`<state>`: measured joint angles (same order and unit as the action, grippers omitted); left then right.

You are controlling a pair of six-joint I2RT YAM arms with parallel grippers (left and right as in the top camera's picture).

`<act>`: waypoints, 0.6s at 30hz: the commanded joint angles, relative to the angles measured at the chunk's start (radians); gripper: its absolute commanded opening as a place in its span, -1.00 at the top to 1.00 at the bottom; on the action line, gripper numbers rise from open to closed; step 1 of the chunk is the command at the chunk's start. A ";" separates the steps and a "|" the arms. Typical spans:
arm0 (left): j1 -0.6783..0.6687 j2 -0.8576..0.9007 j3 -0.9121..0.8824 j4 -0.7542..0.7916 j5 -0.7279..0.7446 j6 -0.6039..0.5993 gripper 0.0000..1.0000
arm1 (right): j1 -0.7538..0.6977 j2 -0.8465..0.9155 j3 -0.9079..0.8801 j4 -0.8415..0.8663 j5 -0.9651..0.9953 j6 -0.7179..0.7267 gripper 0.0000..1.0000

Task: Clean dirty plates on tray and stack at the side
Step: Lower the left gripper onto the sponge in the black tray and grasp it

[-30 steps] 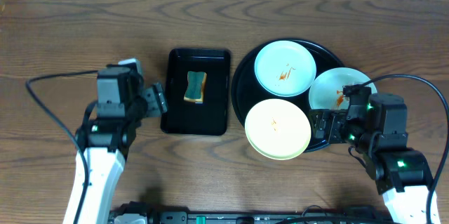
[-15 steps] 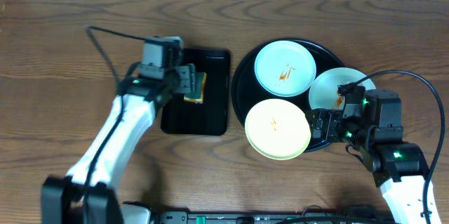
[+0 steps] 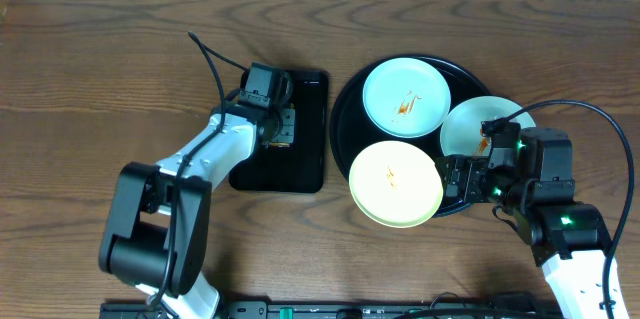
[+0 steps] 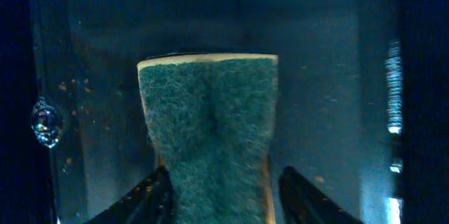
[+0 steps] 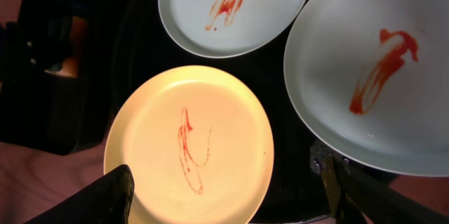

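Observation:
Three plates lie on the round black tray [image 3: 343, 119]: a mint one [image 3: 405, 97] at the back, a mint one [image 3: 478, 127] on the right and a pale yellow one [image 3: 395, 183] at the front, overhanging the rim. Each carries an orange-red smear, plain in the right wrist view on the yellow plate [image 5: 189, 147] and both mint plates [image 5: 235, 6] [image 5: 379, 76]. My right gripper [image 3: 452, 180] [image 5: 224, 182] hovers open over the yellow plate's right edge. My left gripper [image 3: 280, 124] [image 4: 226, 175] straddles a green-topped sponge [image 4: 207, 126]; the left finger touches it, the right finger stands slightly apart.
The sponge lies in a smaller rectangular black tray [image 3: 300, 164] just left of the round tray. Wet specks and droplets dot that tray's floor [image 4: 77, 133]. Bare wooden table [image 3: 100, 69] stretches to the left and behind.
My left arm swung right from the table's left side to over the rectangular tray, came down on the sponge, and its jaws narrowed around it. The right arm barely moved.

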<state>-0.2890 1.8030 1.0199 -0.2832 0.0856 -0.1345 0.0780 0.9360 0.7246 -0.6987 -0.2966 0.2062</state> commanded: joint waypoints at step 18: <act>0.016 -0.167 0.030 -0.042 -0.027 -0.001 0.85 | 0.009 -0.001 0.024 -0.002 -0.011 0.006 -0.66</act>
<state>-0.2779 1.6661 1.0237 -0.3115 0.0647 -0.1307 0.0780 0.9360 0.7246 -0.6991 -0.2970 0.2062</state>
